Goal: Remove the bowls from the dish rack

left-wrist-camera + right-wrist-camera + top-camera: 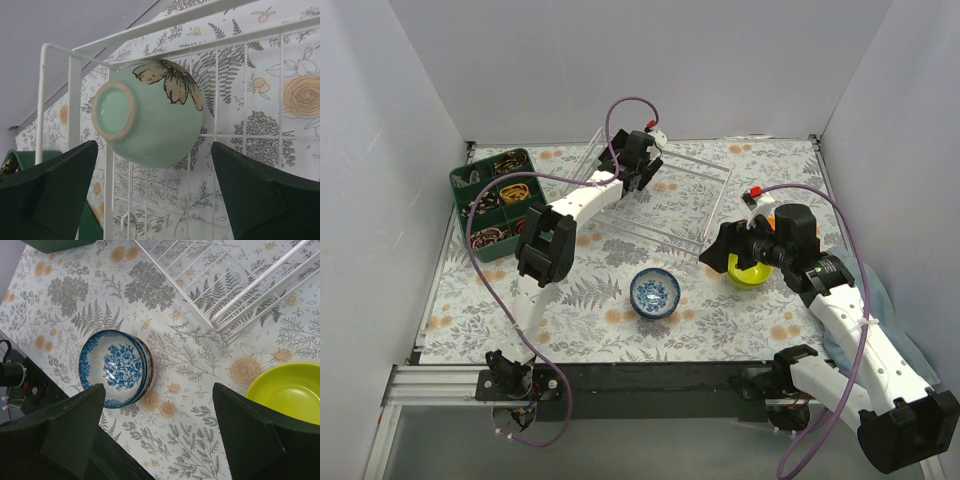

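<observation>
The white wire dish rack point(718, 205) lies at the back middle of the table. My left gripper point(640, 170) hangs over its far left corner, open. In the left wrist view a pale green bowl point(150, 112) with a brown flower lies on its side against the rack's bars point(75, 95), just ahead of the open gripper point(155, 195), untouched. A blue-and-white bowl point(654, 293) stands on the table in front of the rack; the right wrist view shows it as a small stack point(116, 367). My right gripper point(725, 245) is open and empty beside a lime-yellow bowl point(750, 270) point(292, 390).
A dark green compartmented tray point(498, 200) with small items stands at the back left. White walls close in the sides and back. The table's dark front edge point(30, 385) is near the blue bowl. A pale blue cloth point(885, 300) lies at the right.
</observation>
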Robot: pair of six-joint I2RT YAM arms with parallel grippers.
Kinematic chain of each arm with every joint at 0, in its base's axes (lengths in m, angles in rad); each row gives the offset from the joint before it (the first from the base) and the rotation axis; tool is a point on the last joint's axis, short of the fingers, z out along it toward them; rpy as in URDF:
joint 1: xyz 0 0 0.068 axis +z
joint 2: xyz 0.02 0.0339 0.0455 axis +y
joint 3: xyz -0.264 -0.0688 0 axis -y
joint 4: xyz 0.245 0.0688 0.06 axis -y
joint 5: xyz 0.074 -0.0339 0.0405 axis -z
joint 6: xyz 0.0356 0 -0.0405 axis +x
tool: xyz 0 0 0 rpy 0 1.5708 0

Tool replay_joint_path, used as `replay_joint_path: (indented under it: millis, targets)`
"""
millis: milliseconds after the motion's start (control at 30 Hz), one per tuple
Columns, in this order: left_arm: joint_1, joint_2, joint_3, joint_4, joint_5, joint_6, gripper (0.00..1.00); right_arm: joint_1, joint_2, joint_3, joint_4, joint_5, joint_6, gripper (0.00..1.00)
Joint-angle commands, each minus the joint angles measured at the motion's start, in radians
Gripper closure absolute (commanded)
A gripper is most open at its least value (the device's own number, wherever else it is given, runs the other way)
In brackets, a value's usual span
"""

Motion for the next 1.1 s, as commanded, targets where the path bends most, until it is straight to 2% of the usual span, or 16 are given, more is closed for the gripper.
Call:
replay_joint_path:
  millis: [0, 567, 833, 1067]
  targets:
    - [0.019, 0.021, 0.068, 0.027, -0.026, 0.083, 0.02, 0.0, 0.001, 0.049, -0.041, -0.017, -0.026, 0.04]
    - [0.034, 0.153, 0.111, 0.025, -0.027, -0.053, 0.02, 0.003, 0.05, 0.066, -0.054, 0.006, -0.056, 0.04]
    - [0.034, 0.194, 0.102, -0.011, -0.067, -0.044, 0.02, 0.003, 0.064, 0.072, -0.054, 0.012, -0.06, 0.04]
    - [0.023, 0.168, 0.047, -0.076, -0.106, -0.026, 0.02, 0.005, 0.075, 0.075, -0.057, 0.017, -0.06, 0.04]
